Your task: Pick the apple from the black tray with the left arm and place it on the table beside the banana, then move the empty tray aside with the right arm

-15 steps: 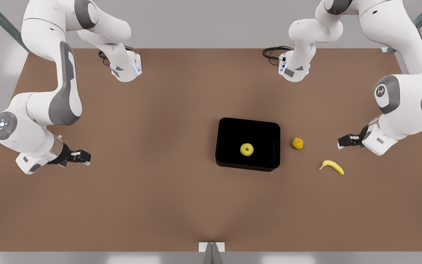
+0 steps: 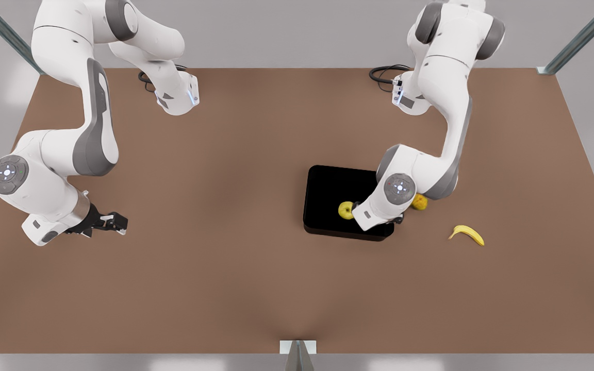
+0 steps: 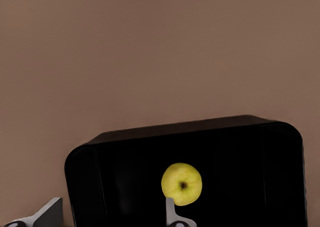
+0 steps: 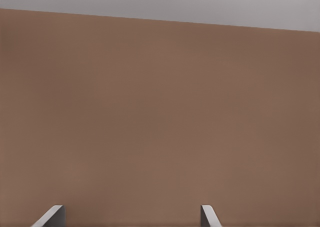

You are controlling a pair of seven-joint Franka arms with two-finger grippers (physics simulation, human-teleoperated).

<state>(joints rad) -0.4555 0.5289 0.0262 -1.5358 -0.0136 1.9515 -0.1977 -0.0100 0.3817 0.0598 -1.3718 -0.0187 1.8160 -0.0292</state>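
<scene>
Apple (image 2: 345,209) sits in the black tray (image 2: 328,185), toward the tray's near edge, and I see from the front view that the left gripper (image 2: 355,207) hangs right beside it, its wrist covering the tray's far right corner. A bumpy orange fruit (image 2: 422,202) peeks out behind that arm, just off the tray's edge. The banana lies on the table (image 2: 225,257) well apart from the tray. The right gripper (image 2: 116,221) waits over bare table at the opposite end.

Left wrist view: the apple (image 3: 182,183) lies just ahead of one fingertip (image 3: 170,207) while the other (image 3: 50,212) is well off to one side, so the jaws are spread wide but not centred on the fruit. I judge I should shift sideways until the apple sits midway between the fingers, then descend and close gently on its widest part, clear of the tray (image 3: 125,152) rim.

Right wrist view: released fingers (image 4: 52,214), only bare table (image 4: 160,112) ahead.
</scene>
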